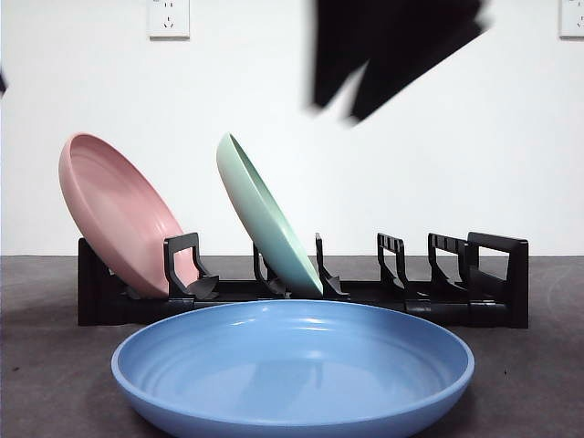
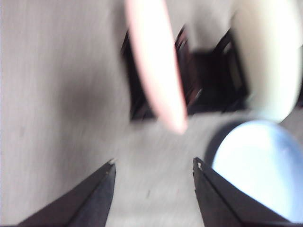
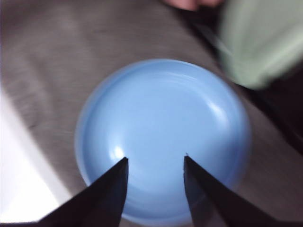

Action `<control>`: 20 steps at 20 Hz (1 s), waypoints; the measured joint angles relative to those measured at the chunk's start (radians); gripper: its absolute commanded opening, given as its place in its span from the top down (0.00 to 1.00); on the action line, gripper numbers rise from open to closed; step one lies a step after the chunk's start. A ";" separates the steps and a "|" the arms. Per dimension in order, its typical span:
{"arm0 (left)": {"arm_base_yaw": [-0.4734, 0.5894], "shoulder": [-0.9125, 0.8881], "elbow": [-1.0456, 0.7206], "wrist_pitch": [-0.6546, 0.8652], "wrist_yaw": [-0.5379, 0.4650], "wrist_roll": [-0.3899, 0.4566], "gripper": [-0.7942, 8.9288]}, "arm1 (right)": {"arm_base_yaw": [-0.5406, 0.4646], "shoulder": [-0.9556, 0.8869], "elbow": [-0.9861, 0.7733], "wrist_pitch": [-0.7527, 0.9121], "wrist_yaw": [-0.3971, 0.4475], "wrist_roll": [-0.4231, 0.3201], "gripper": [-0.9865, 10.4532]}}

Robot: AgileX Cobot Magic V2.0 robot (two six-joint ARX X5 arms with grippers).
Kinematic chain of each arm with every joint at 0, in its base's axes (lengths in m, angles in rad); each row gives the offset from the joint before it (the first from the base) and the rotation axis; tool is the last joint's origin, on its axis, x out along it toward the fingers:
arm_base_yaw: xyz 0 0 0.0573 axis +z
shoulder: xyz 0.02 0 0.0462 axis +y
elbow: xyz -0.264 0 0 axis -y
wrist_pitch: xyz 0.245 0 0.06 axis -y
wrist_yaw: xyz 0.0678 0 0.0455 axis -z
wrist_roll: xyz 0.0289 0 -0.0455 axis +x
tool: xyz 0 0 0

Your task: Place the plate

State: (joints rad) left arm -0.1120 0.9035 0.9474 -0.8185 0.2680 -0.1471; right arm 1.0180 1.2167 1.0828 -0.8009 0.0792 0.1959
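1. Plates numbered three in our views: a blue plate lay flat on the bench just in front of a black rack, unheld.
2. We saw a pink plate leaning in the slot at one end of the rack, and a green plate leaning in a slot further along, the two well apart.
3. We noted several bare slots between the green plate and the rack's other end.
4. We found the right gripper hanging above the blue plate with its jaws spread apart and nothing between them; the right wrist view was blurred, with the green plate at its edge.
5. We matched it to the dark blurred shape high in the front view, above the rack.
6. We saw the left gripper over bare bench near the pink plate's end of the rack, jaws likewise parted and empty, with the blue plate just to one side; that view was blurred too.
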 measured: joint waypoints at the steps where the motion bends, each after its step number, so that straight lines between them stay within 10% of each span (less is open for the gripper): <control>1: -0.006 0.019 0.037 0.003 -0.003 -0.009 0.66 | -0.033 -0.027 0.035 -0.063 0.000 0.021 0.75; 11: -0.091 0.506 0.592 -0.204 -0.143 -0.037 0.66 | -0.103 -0.113 0.198 -0.109 -0.001 0.048 0.75; 20: -0.128 0.761 0.676 -0.247 -0.309 -0.032 0.66 | -0.103 -0.111 0.198 -0.127 -0.001 0.074 0.75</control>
State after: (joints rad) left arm -0.2401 1.6646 1.6234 -1.0657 -0.0414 -0.1787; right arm 0.9154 1.1057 1.2812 -0.9283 0.0784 0.2695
